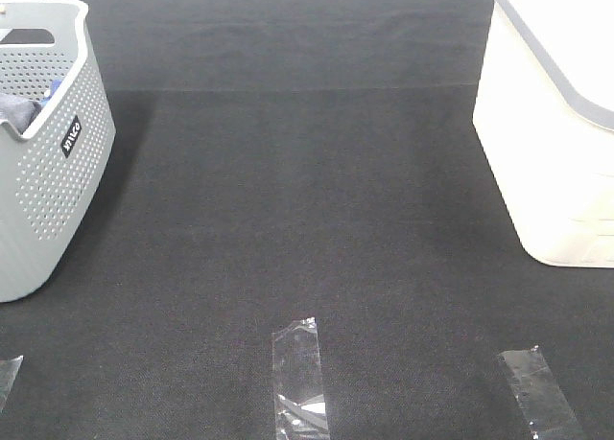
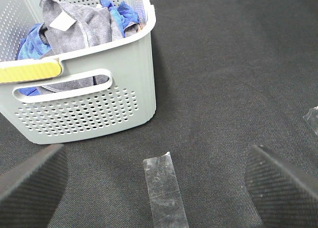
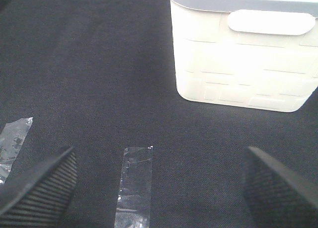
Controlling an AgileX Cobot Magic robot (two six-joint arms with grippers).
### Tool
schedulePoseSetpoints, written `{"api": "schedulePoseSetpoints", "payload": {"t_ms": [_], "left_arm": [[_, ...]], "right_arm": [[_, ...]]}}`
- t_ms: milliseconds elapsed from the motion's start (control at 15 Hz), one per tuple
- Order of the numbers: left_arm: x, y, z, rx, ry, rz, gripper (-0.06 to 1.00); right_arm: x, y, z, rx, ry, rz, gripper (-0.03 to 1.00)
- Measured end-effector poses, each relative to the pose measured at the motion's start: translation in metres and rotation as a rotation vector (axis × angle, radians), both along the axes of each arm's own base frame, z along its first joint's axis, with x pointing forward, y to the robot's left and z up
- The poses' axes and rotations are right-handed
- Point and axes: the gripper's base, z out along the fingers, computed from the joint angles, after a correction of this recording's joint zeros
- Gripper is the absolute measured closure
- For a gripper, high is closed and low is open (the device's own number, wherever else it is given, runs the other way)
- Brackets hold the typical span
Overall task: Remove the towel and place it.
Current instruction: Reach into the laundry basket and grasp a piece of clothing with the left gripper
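Observation:
The towel (image 2: 74, 32), grey with a stitched hem and a white label, lies crumpled inside the grey perforated basket (image 2: 99, 109), tangled with a bright blue cloth (image 2: 121, 12). In the exterior high view the basket (image 1: 53, 181) stands at the far left, with only a bit of dark fabric showing over its rim. My left gripper (image 2: 155, 156) is open above the mat a short way in front of the basket, touching nothing. My right gripper (image 3: 159, 156) is also open and empty, facing the white bin (image 3: 238, 54). Neither gripper shows in the exterior high view.
A white lidded bin (image 1: 552, 124) stands at the right edge of the black mat (image 1: 307, 220). Clear tape strips (image 1: 299, 378) (image 1: 539, 390) lie along the near side. A yellow-marked handle (image 2: 30, 71) sits on the basket's rim.

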Motion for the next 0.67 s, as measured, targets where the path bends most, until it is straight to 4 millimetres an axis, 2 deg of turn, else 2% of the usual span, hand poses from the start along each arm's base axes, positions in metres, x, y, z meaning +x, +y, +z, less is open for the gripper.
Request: {"api": "schedulePoseSetpoints", "payload": {"t_ms": [667], "left_arm": [[0.0000, 0.0000, 0.0000, 0.000, 0.000, 0.000, 0.03]], "right_arm": [[0.0000, 0.0000, 0.0000, 0.000, 0.000, 0.000, 0.14]]}}
